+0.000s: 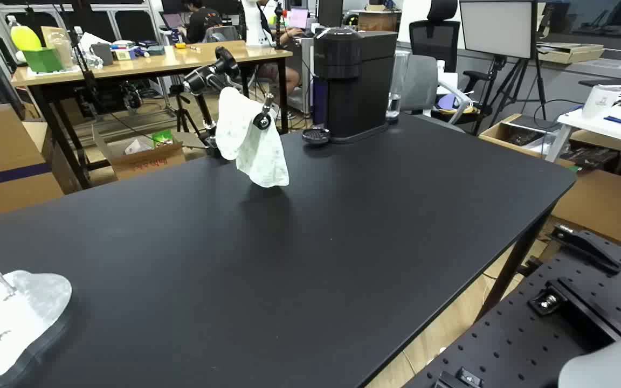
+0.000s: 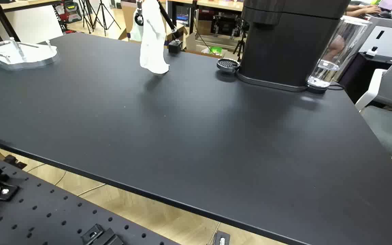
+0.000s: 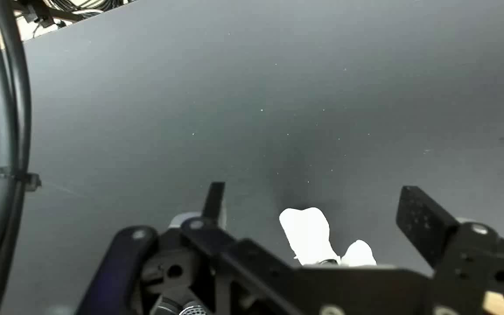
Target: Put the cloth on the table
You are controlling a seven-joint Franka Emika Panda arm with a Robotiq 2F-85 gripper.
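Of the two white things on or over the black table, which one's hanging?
The cloth: it hangs from a black jointed stand, while the pegged white board lies on the table.

There was one cloth (image 1: 262,159), one black table (image 1: 343,242), one coffee machine (image 1: 361,81), one round tray (image 2: 228,64), one clear tank (image 2: 333,51), one jointed stand (image 1: 201,80), one white board (image 1: 25,310) and one perforated board (image 2: 56,204). One gripper (image 3: 315,194) showed in the wrist view — and it had two fingers (image 3: 427,223). In an exterior view there were two people (image 1: 202,20), both partly hidden, two laptops (image 1: 298,19) and at least two chairs (image 1: 434,40) — one black, one grey; cardboard boxes (image 1: 151,163) made several, their overlap too great for a sure count.
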